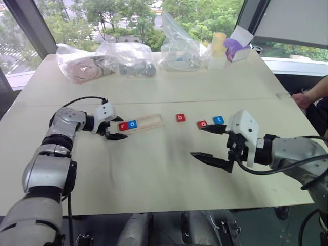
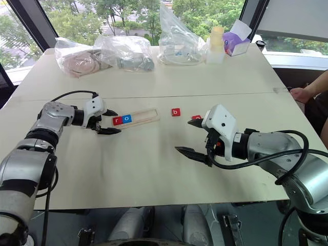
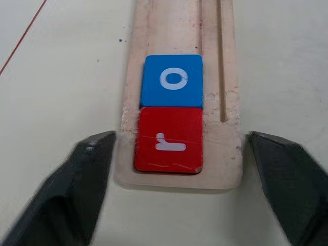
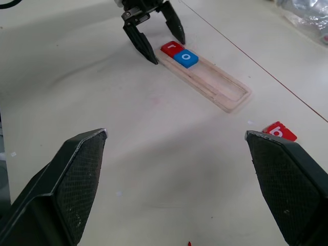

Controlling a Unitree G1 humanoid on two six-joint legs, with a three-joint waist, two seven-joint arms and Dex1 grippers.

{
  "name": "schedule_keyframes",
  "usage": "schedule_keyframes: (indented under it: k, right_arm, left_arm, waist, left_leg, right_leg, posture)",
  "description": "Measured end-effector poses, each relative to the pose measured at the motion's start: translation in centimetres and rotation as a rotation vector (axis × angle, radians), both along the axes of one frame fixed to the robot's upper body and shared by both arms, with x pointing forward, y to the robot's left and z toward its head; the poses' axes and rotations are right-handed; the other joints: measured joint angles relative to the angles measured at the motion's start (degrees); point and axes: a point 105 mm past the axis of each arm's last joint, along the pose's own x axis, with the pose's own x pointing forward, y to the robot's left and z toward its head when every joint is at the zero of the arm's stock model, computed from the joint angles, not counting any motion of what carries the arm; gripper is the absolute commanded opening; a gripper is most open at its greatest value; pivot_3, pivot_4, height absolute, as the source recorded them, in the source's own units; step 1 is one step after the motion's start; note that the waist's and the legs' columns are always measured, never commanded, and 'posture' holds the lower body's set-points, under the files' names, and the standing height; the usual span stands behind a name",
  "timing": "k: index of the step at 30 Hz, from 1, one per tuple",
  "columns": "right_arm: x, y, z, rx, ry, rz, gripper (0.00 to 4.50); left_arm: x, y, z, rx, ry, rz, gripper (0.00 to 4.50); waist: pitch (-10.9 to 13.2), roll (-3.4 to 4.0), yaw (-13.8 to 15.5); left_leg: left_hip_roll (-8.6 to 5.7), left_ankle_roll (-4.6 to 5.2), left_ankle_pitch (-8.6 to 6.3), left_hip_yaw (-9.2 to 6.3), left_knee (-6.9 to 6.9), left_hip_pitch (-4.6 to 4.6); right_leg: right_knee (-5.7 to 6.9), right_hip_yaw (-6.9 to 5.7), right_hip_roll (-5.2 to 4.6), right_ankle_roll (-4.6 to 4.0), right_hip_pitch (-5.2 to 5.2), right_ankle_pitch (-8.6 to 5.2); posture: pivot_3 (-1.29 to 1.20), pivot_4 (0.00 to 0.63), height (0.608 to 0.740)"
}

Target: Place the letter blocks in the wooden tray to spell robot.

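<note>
While the red r tile (image 3: 168, 146) and blue o tile (image 3: 172, 80) sit touching at the wooden tray's (image 3: 228, 77) left end, the left gripper (image 3: 179, 174) straddles that end, jaws apart, poss. touching the rim. Right gripper (image 1: 210, 143) hovers wide open, holding nothing. Red b (image 1: 180, 118), red o (image 1: 202, 124), blue t (image 1: 218, 120) lie on the table (image 1: 154, 169) right of the tray.

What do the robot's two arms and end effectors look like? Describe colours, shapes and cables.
Both arms are rounded silver-grey segments with black joints and loose black cables. Each wrist has a white angular housing. The left end effector and right end effector each carry two black, tapering pointed fingers.
</note>
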Motion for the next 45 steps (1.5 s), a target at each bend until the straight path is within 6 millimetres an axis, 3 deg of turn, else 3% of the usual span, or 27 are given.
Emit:
schedule_keyframes:
  k: [7, 14, 21, 34, 45]
  right_arm:
    - [0.1, 0.0, 0.0, -0.001, -0.003, -0.009, 4.5]
    - [0.3, 0.4, 0.0, -0.006, -0.019, -0.002, 4.5]
    - [0.5, 0.8, -0.1, -0.003, -0.034, 0.003, 4.5]
    - [0.8, 1.2, -0.4, 0.011, -0.041, -0.008, 4.5]
    - [0.9, 1.2, -0.4, 0.012, -0.046, -0.018, 4.5]
  left_arm:
    - [-0.5, -0.4, -0.5, -0.008, 0.002, -0.04, 3.09]
    - [-3.2, -3.7, -1.5, -0.065, 0.015, -0.293, 3.09]
    - [-5.8, -6.4, -2.2, -0.114, 0.015, -0.402, 3.09]
    - [-9.8, -8.4, -2.5, -0.079, 0.044, -0.374, 3.09]
    - [-10.9, -9.0, -2.7, -0.058, -0.008, -0.305, 3.09]
  waist:
    - [0.0, 0.0, 0.0]
    - [0.0, 0.04, 0.3]
    - [0.0, 0.05, 0.3]
    - [0.0, 0.08, 0.1]
    - [-0.1, 0.2, 0.2]
  left_leg:
    - [0.01, 0.03, -0.04, 0.0, -0.13, 0.62]
    - [-0.08, 0.15, -0.12, 0.01, -0.12, 0.59]
    - [-0.11, 0.18, -0.14, 0.0, -0.13, 0.57]
    - [-0.08, 0.18, -0.15, 0.0, -0.24, 0.59]
    - [-0.07, 0.18, -0.16, 0.0, -0.28, 0.58]
  right_leg:
    - [-0.14, 0.01, -0.04, 0.03, 0.62, -0.05]
    - [-0.25, 0.04, -0.17, 0.06, 0.65, -0.06]
    - [-0.26, 0.07, -0.33, 0.07, 0.65, -0.07]
    - [-0.32, 0.1, -0.34, 0.06, 0.62, -0.09]
    - [-0.58, 0.08, -0.34, -0.11, 0.69, -0.2]
  posture:
    - [0.0, 0.15, 0.74]
    - [0.0, 0.15, 0.74]
    - [0.0, 0.15, 0.74]
    - [0.0, 0.15, 0.74]
    - [0.0, 0.15, 0.74]
